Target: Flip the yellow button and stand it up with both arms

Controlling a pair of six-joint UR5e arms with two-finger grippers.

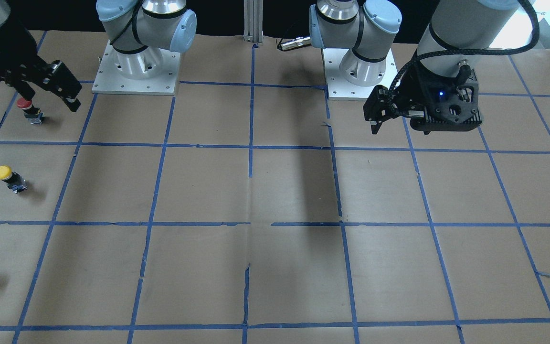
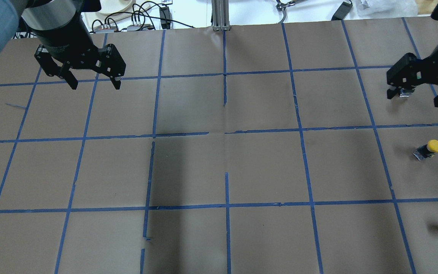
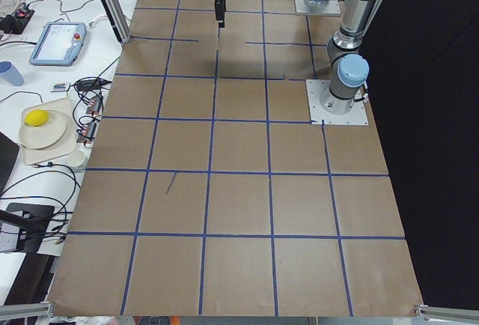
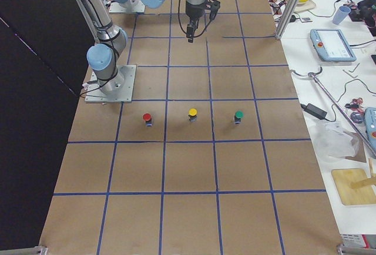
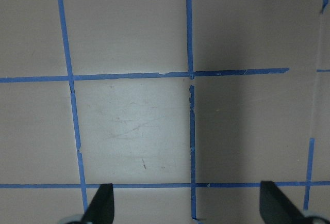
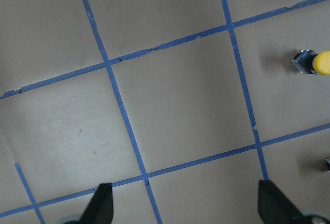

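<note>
Small yellow mushroom-capped push-button stands on brown papered table, robot's right side, untouched. Black right gripper hovers nearby, jaws spread; black left gripper far off, likewise spread.

no text, label, brand, number or sign could be read in any view. a faint pale marking ran round the black cylindrical collar above the left gripper, too small and blurred to make out. the pale handheld pendant with a light-blue screen was likewise too small to read.
</note>
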